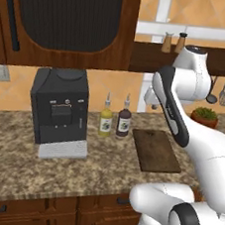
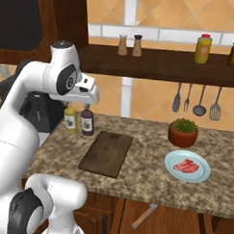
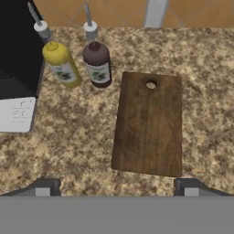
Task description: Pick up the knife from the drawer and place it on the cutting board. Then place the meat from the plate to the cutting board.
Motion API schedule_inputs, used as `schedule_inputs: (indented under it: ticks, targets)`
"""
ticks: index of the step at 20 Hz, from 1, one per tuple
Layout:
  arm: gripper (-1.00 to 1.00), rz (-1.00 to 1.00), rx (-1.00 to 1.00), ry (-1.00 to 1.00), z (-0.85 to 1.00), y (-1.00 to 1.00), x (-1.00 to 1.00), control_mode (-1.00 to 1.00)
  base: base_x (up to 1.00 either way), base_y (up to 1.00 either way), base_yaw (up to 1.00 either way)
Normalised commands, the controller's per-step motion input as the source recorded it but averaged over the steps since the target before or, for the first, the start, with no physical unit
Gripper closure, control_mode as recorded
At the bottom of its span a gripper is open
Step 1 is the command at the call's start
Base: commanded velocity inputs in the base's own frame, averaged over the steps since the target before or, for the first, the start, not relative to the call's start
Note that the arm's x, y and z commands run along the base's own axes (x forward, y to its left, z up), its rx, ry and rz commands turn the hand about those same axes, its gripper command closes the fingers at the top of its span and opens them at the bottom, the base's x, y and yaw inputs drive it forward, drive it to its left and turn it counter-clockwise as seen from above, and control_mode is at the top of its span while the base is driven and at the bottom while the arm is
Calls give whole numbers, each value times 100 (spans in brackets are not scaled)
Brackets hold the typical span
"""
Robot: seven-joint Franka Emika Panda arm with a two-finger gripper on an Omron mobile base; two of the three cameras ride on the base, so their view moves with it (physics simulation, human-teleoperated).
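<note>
The dark brown cutting board [image 3: 148, 123] lies bare on the granite counter [image 1: 93, 162], also seen at board [image 1: 157, 151] and board [image 2: 106, 153]. My gripper [image 3: 116, 187] hovers above the board's near edge, jaws wide open and empty. The knife [image 2: 144, 216], silver blade and brown handle, lies in the open drawer [image 2: 177, 223] below the counter edge. To the right, the red meat [image 2: 186, 166] rests on the pale blue plate [image 2: 199, 176]. The arm stands folded high over the counter's left part.
A black coffee machine [image 1: 60, 108] stands at the left. A yellow bottle [image 3: 61, 64] and a dark bottle [image 3: 97, 64] stand just left of the board. A potted plant [image 2: 183, 132] sits behind the plate. Utensils [image 2: 196, 100] hang under the shelf.
</note>
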Motion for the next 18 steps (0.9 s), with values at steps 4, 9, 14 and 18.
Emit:
schedule_inputs:
  ticks: [4, 9, 14, 18]
  targets:
    - [-100, 0, 0, 0, 0, 0, 0, 100, -13, 61, -50]
    - [-100, 0, 0, 0, 0, 0, 0, 100, -28, 27, -90]
    - [-100, 0, 0, 0, 0, 0, 0, 100, -14, 6, -100]
    - [-100, 0, 0, 0, 0, 0, 0, 100, 0, 0, -100]
